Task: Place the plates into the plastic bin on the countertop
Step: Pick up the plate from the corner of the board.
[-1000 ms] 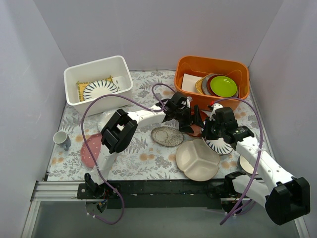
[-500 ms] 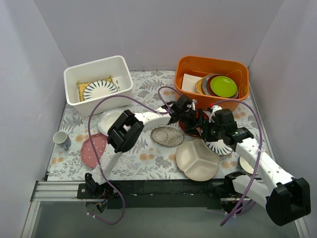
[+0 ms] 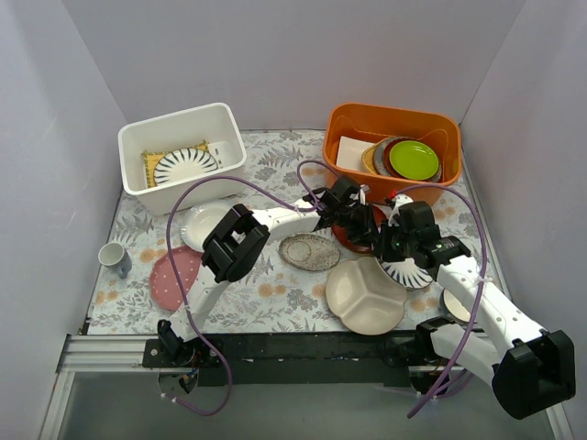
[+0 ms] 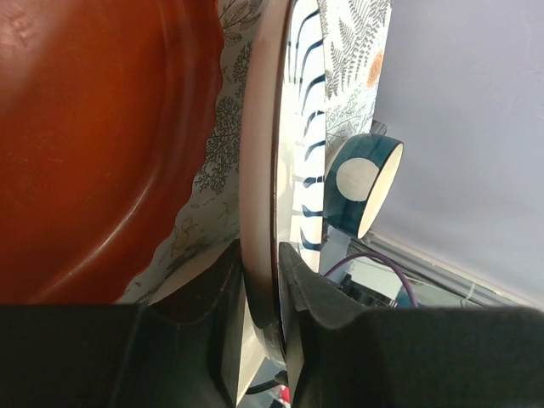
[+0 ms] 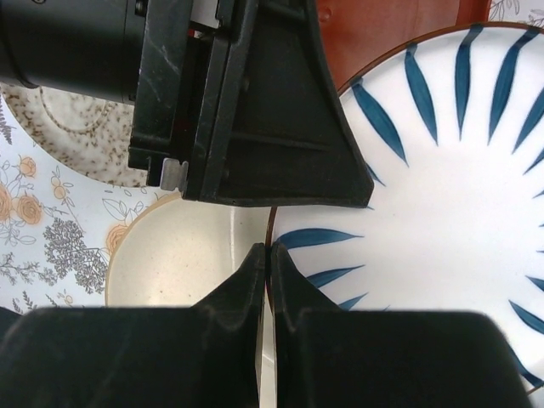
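The striped plate (image 5: 459,195) looks stiff, glossy, chippable; left claw (image 4: 262,252) and right claw (image 5: 269,252) each clamp its thin rim between their fingers.

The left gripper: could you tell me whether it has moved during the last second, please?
Yes. The left gripper has shifted right across the top view, away from the speckled plate and closer to the right gripper.

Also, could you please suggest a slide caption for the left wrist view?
Left pincer clasping the edge-on rim of the striped plate, red-brown plate alongside, teal cup beyond.
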Robot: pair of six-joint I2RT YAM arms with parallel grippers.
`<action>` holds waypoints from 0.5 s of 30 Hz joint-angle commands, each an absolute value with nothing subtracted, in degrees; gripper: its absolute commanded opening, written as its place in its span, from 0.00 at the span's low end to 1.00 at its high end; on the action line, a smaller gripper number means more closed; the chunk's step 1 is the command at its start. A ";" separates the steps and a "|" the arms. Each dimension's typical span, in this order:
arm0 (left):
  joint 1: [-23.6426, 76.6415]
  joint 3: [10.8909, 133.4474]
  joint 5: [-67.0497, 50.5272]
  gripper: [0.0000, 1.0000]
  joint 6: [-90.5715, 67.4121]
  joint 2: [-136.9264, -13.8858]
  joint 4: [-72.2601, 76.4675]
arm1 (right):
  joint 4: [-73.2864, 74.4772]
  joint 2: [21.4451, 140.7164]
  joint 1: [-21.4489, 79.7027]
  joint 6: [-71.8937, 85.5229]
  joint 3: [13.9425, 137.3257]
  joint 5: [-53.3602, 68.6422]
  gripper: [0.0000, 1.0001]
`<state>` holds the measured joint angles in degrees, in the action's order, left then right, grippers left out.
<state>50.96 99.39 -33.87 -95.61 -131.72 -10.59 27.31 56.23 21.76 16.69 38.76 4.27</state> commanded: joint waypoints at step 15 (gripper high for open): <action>52.03 99.93 -34.72 0.00 -95.54 -130.08 -9.14 | 25.75 54.23 22.06 17.58 39.90 5.63 0.26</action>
<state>51.51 99.50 -33.87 -96.47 -132.16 -10.94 28.18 56.21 21.78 17.17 38.37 4.69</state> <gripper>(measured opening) 0.143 0.182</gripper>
